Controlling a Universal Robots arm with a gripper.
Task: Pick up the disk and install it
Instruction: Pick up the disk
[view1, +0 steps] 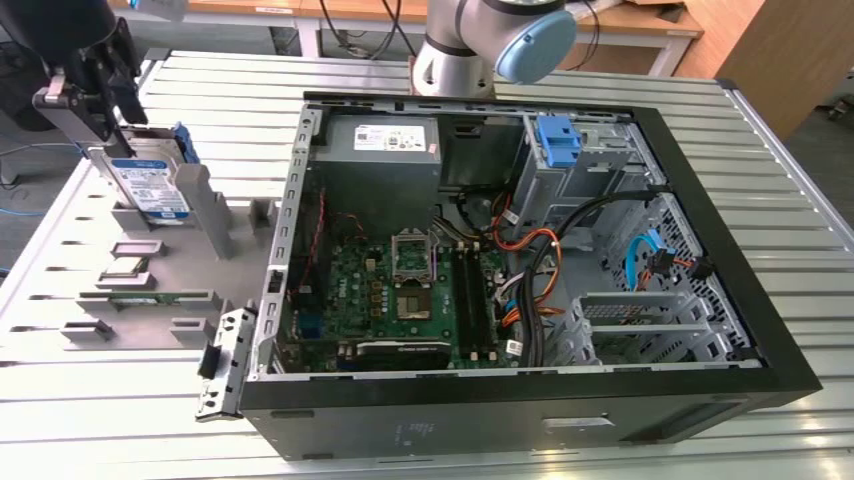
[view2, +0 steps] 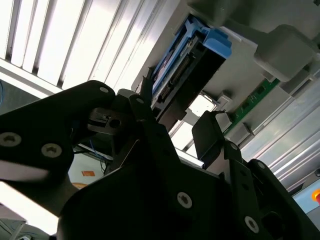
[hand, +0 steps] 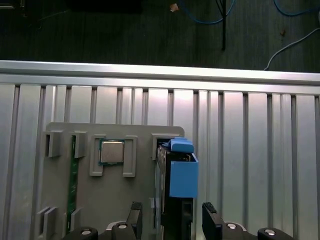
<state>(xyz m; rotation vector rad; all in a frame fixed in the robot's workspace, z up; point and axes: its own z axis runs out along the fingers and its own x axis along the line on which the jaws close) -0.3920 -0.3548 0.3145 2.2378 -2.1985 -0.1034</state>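
Slatted aluminium table (view1: 747, 180) is being shared by an open computer case (view1: 694, 330) and, at the exterior view's left, a grey fixture (view1: 160, 310). The disk (view1: 144, 188) is being held upright in that fixture; its white-and-blue label is being shown in the exterior view, and its blue bracket edge-on in the first wrist view. There the gripper (hand: 172, 220) fingers (hand: 136, 216) are being kept spread, straddling the disk without contact.

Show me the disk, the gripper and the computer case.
disk (view1: 144, 190): exterior view, on its white-and-blue label.
gripper (hand: 172, 210): first wrist view, midway between its fingertips.
computer case (view1: 534, 430): exterior view, on its black outer wall.
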